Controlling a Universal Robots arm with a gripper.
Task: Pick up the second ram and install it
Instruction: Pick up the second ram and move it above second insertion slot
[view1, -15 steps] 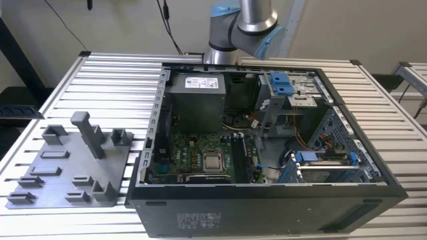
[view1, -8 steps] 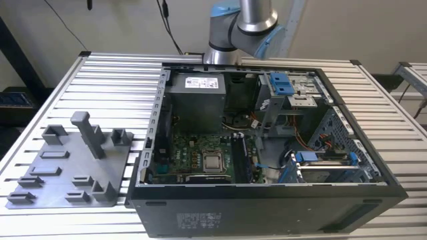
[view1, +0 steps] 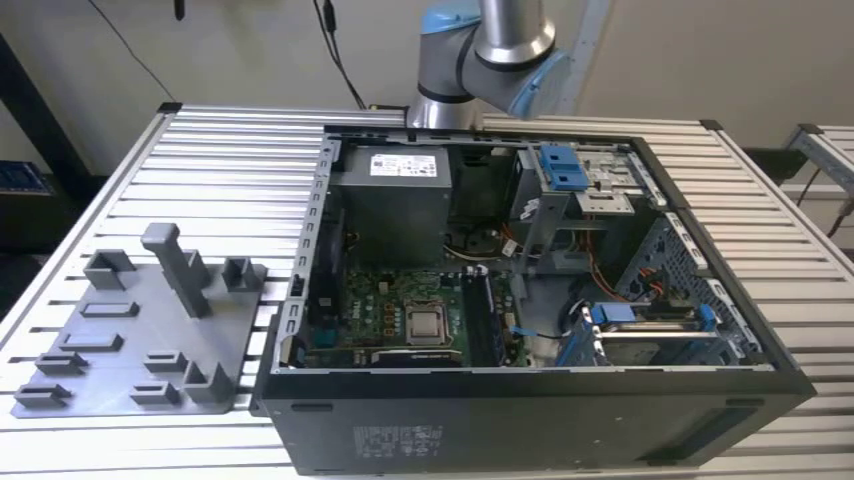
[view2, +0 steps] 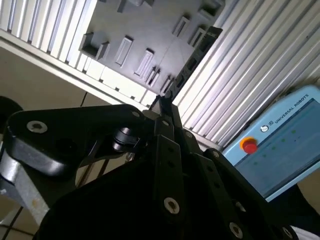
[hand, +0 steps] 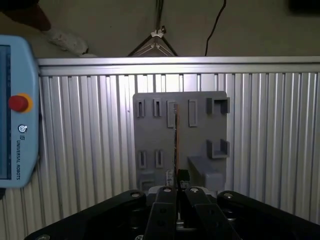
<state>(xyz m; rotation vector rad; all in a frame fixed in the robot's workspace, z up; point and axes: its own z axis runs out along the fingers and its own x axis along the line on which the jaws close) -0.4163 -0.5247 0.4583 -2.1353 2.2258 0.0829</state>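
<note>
Ribbed aluminium slats form the counter (view1: 134, 180), pale and shiny. On it, at the exterior view's left, lies the tray (view1: 120, 350), a flat slab of matte grey plastic. It carries blocky holders and narrow slots, with one tall post standing upright. Just beside the tray, toward the exterior view's right, sits the case (view1: 534, 430). It is black sheet metal with the lid off and a green board (view1: 400, 320) on its floor.

The tool (hand: 176, 192) hangs above the tray, well apart from it, its black jointed fingers clenched on the ram (hand: 175, 145). Both wrist views show the ram edge-on. In the second wrist view the ram (view2: 192, 65) is a thin, stiff, dark strip jutting straight out past the fingertips, clear of the tray's slots.

I judge the pick-up done and the install not begun, since the ram is over the tray, not the case. Seating it calls for a steady grip and the long edge lined up true with a slot on the board. A stick this slim would likely bind if tilted.
</note>
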